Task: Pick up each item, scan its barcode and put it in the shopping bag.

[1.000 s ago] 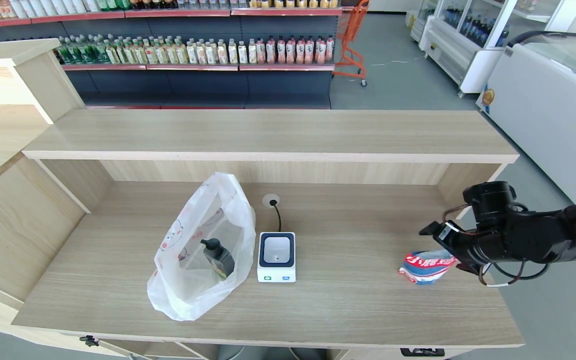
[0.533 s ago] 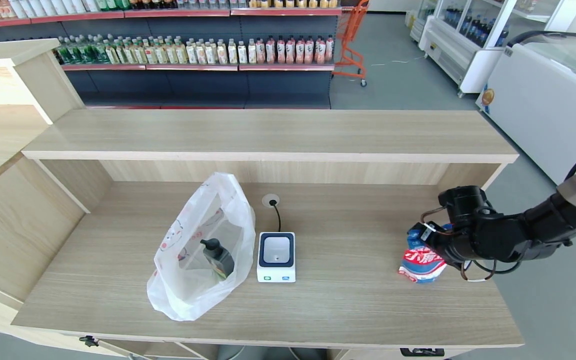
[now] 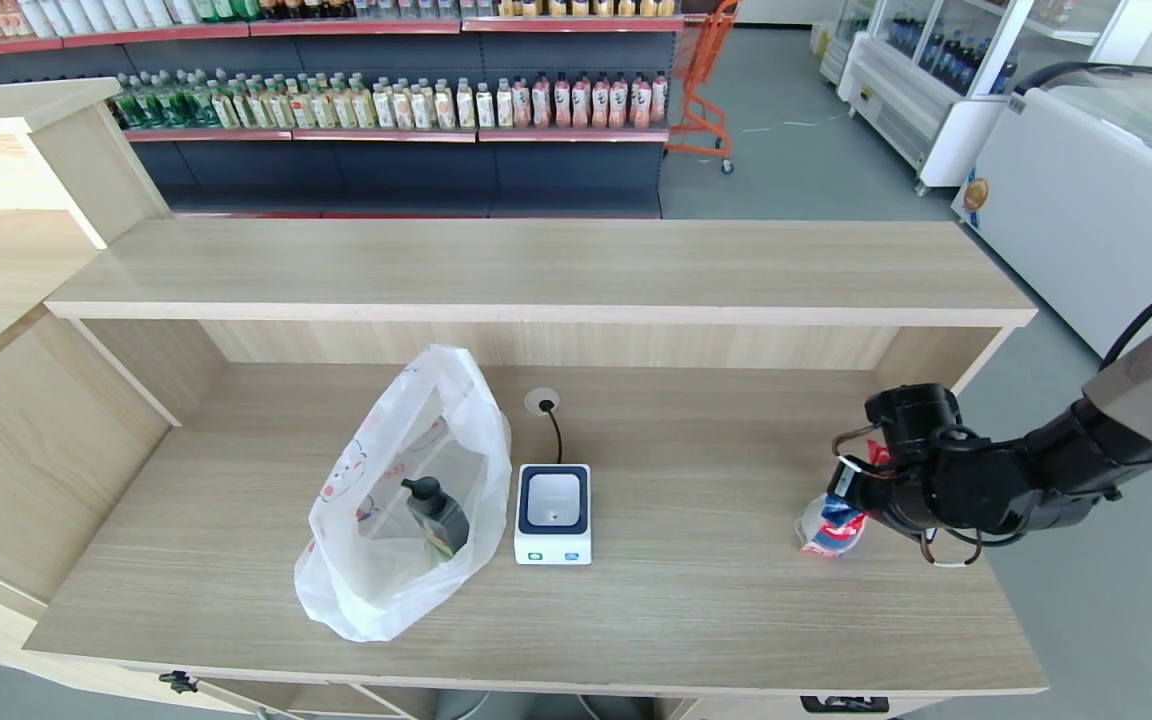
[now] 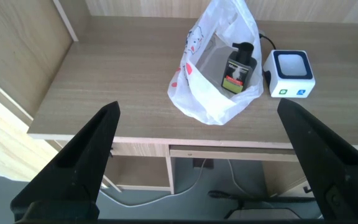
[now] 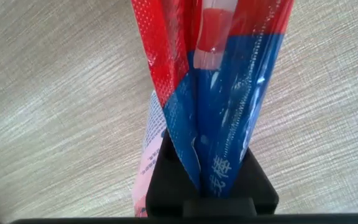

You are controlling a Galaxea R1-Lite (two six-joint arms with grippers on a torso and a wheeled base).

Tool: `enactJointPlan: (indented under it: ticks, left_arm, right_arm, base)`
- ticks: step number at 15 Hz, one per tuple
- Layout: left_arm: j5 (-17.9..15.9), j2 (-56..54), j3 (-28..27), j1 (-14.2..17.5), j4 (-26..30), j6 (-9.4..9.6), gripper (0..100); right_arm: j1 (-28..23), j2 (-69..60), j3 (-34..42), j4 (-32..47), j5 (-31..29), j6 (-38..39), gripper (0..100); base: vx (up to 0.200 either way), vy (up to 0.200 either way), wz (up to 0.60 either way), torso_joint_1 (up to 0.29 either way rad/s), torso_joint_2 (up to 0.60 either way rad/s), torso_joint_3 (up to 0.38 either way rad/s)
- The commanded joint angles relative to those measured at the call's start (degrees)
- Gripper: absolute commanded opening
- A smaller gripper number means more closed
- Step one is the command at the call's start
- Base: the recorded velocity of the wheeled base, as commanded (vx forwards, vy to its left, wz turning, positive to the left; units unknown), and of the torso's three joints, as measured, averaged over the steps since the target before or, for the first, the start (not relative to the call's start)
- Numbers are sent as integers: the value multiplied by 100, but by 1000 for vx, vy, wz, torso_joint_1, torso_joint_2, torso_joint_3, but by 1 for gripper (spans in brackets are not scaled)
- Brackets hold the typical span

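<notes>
In the head view a snack packet [image 3: 829,527] is gripped by the right fingers [image 3: 856,490] at the right end of the worktop [image 3: 696,600], well apart from the scanner [image 3: 553,512] and the shopping bag [image 3: 376,570], where a pump bottle [image 3: 436,515] lies. In the left wrist view the left fingers [image 4: 82,168] are seen spread and empty, likely kept clear of the bag. The pinch on the packet's edge [image 5: 219,93] is made plain by the right wrist view.

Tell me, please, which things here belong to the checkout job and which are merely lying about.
Job: red-and-blue plastic snack packet, gripped by the right tool; white box-shaped barcode scanner; white plastic shopping bag holding a dark pump bottle.
Lying about: shelved drinks bottles; orange wire trolley; white chest freezer.
</notes>
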Motion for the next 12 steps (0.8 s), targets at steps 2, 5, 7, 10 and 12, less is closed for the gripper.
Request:
enactJointPlan:
  ticks: [2, 5, 7, 10, 12]
  left_arm:
    - [-1, -2, 1, 0, -1, -2, 100]
    - [-1, -2, 1, 0, -1, -2, 100]
    - [-1, -2, 1, 0, -1, -2, 100]
    - [-1, -2, 1, 0, -1, -2, 100]
    - [8, -2, 1, 0, -1, -2, 100]
  right_arm:
    - [-64, -508, -30, -91, 341, -305, 0]
    - [-407, -1809, 67, 15, 2793, -630, 0]
    - [-785, -2477, 462, 59, 5008, -1351, 0]
    - [-882, -3004, 1025, 24, 7179, -2406, 0]
    - [-671, -3242, 1377, 24, 7979, -2801, 0]
  base:
    - [0, 0, 0, 0, 0, 0]
    - [0, 0, 0, 0, 0, 0]
    - [0, 0, 0, 0, 0, 0]
    - [0, 0, 0, 0, 0, 0]
    - [0, 0, 0, 0, 0, 0]
